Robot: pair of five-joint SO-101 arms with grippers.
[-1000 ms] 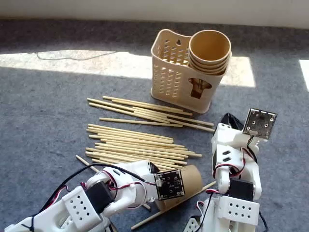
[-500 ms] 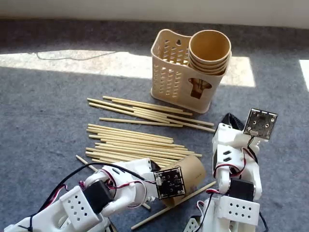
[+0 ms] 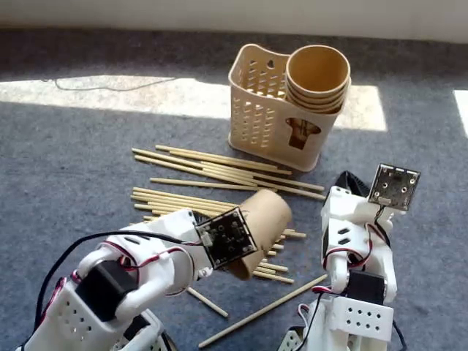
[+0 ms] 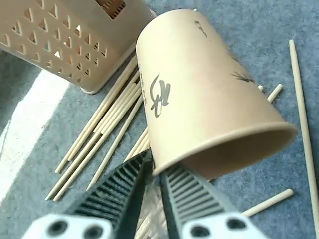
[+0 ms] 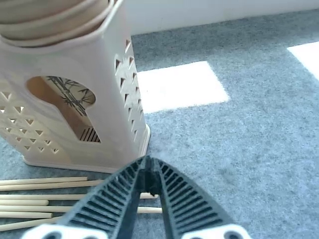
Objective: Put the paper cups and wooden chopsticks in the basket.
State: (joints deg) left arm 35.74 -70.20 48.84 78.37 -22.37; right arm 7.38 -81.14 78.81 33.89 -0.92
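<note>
Left end effector [image 4: 153, 167] pinching cup [image 4: 199, 89], basket [image 4: 60, 45] cropped

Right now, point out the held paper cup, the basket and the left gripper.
paper cup [image 4: 199, 84]: left wrist view, side wall.
basket [image 3: 254, 119]: high view, perforated wall.
left gripper [image 4: 155, 167]: left wrist view, between its fingertips.

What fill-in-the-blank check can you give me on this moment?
The left gripper has its jaws shut on the ____ of a paper cup.
The stacked cups sit inside the ____.
The right gripper has its jaws ____, holding nothing.
Missing: rim; basket; shut.
</note>
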